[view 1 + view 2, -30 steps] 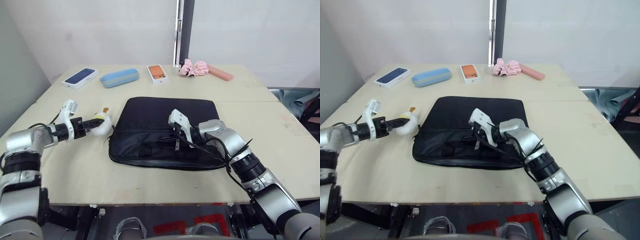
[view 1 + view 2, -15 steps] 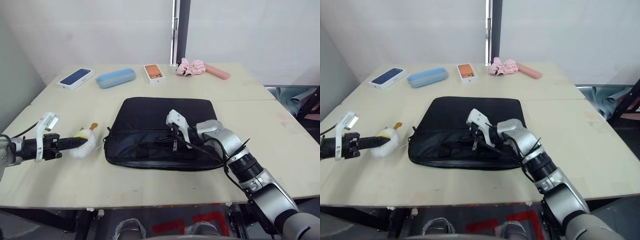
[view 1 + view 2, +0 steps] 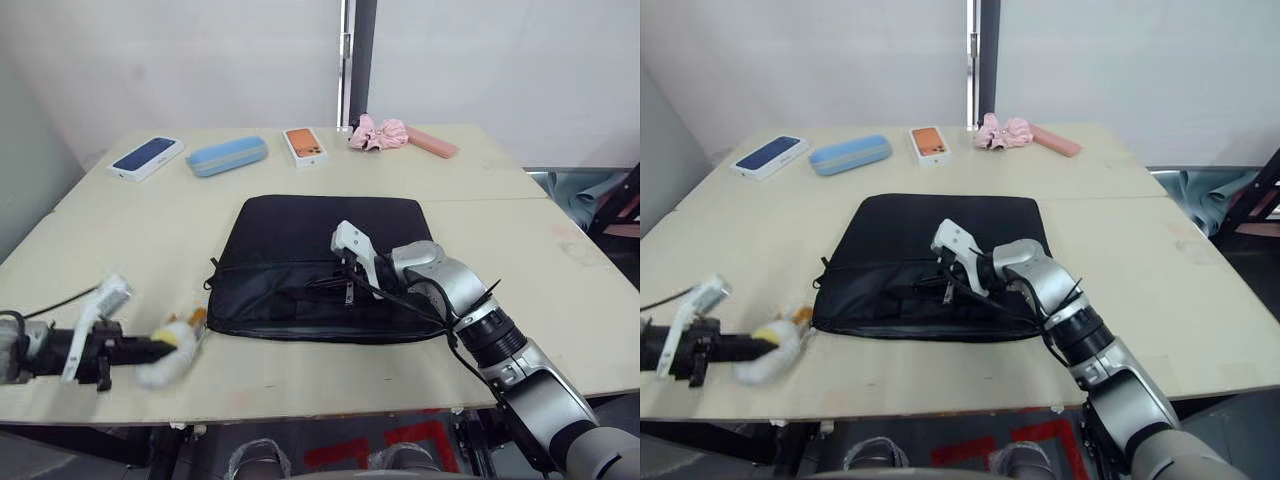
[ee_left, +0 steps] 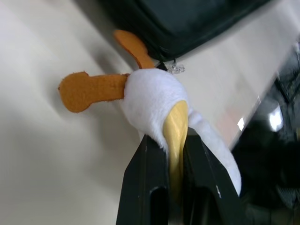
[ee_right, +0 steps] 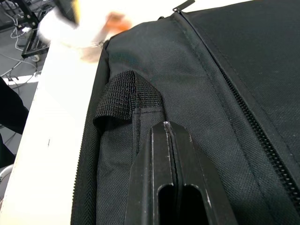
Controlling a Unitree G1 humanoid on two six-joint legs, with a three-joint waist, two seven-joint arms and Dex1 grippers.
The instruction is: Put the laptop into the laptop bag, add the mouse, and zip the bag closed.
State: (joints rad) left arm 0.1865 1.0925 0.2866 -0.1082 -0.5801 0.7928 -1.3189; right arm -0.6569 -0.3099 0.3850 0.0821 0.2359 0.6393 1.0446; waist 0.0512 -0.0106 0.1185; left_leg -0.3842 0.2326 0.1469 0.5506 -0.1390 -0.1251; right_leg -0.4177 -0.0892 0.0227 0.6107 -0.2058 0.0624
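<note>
The black laptop bag (image 3: 320, 230) lies flat in the middle of the table, its zipper (image 5: 243, 112) running along the top panel. My right gripper (image 3: 325, 284) rests on the bag's front part beside a handle loop (image 5: 122, 96), fingers shut together with nothing seen between them. My left gripper (image 3: 148, 351) is low over the table's front left, shut on a white and yellow plush toy (image 4: 154, 93) with orange feet, just off the bag's front left corner. The laptop and the mouse are out of view.
Along the far side lie a phone box with a blue lid (image 3: 146, 158), a light-blue oval case (image 3: 226, 156), an orange-lidded phone box (image 3: 305, 146), a pink scrunchie (image 3: 378, 132) and a flat pink item (image 3: 433, 143). The table's front edge (image 3: 300, 405) runs close below the left gripper.
My left gripper has carried the plush toy from beside the bag's left edge towards the table's front left. The right gripper has stayed on the bag.
</note>
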